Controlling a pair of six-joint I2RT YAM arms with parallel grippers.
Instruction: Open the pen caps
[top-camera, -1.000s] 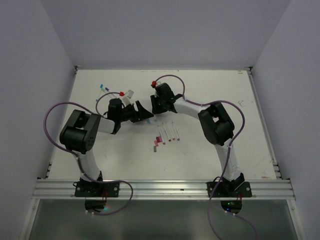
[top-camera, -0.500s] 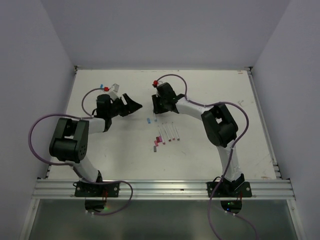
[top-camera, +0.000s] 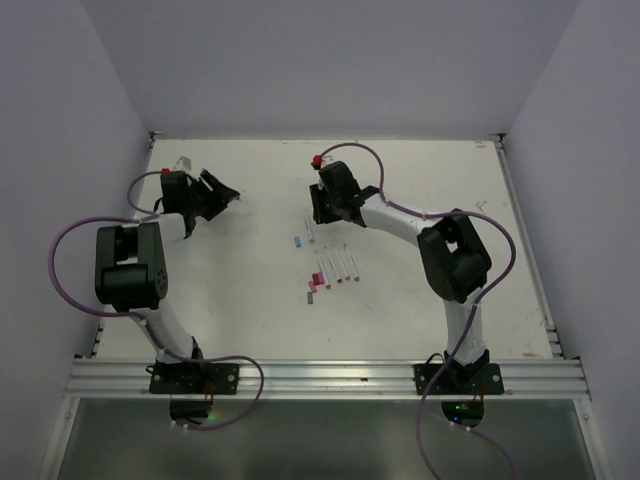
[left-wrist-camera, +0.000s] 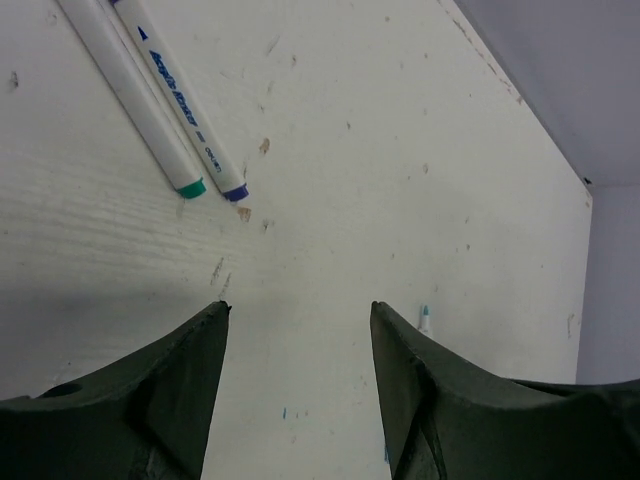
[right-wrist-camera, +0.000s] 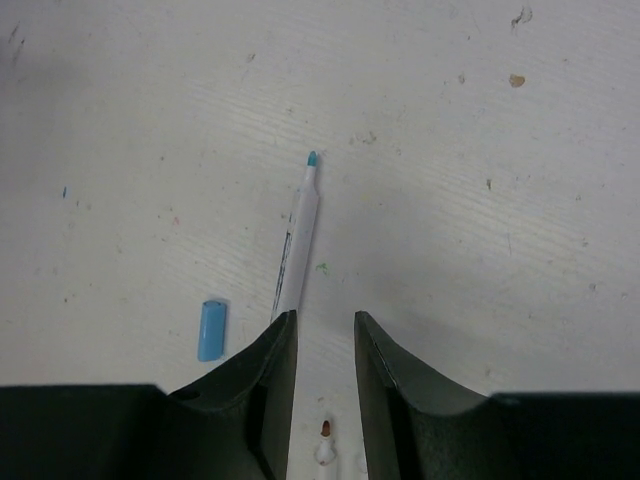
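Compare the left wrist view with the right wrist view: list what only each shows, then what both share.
Only the left wrist view: two white pens lying side by side, one with a green end, one with a blue end, ahead of the left gripper. Only the right wrist view: an uncapped pen with a cyan tip, a loose blue cap beside it, and the right gripper. Both: the white table, and open jaws with nothing between them.

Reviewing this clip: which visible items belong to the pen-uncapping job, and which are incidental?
Job:
small blue plastic cap
uncapped white pen with cyan tip
row of white pens with pink ends
two white pens with green and blue ends

Incidental:
aluminium front rail
grey enclosure walls
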